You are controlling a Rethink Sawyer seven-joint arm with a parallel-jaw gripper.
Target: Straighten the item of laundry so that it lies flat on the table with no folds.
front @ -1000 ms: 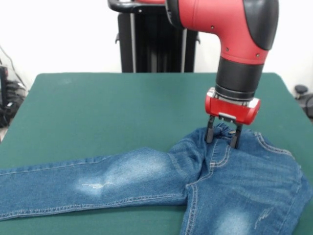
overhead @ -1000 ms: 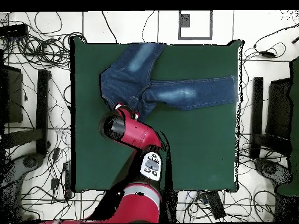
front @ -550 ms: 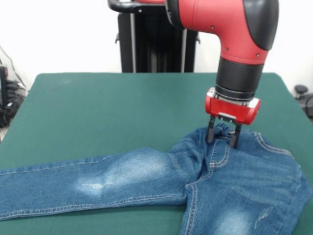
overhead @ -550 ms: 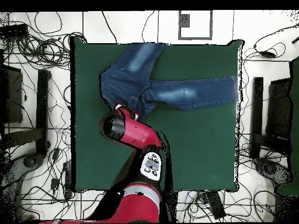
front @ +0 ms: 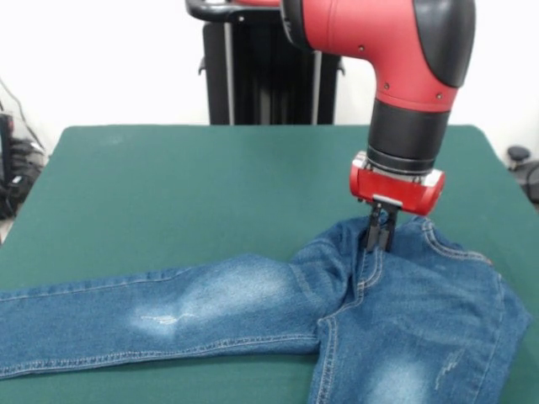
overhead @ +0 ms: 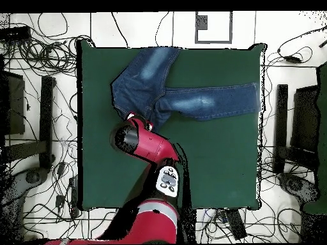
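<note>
The jeans (front: 253,311) lie on the green table (front: 168,185) with one leg stretched to the left and the other running off the bottom edge. In the overhead view the jeans (overhead: 166,89) sit at the table's (overhead: 211,159) far side, one leg reaching right, one pointing up. My gripper (front: 381,244) stands at the waistband, fingers pressed together and shut on a pinch of denim at the fly. In the overhead view the arm covers the gripper.
The red arm (overhead: 150,150) stretches over the table's near half in the overhead view. Cables and dark stands (overhead: 46,115) crowd the floor all around the table. A black pedestal (front: 269,67) rises behind the table.
The fingers, spread over the waistband before, have shut on the denim. The waistband has been drawn slightly left and the right hip edge has pulled inward.
</note>
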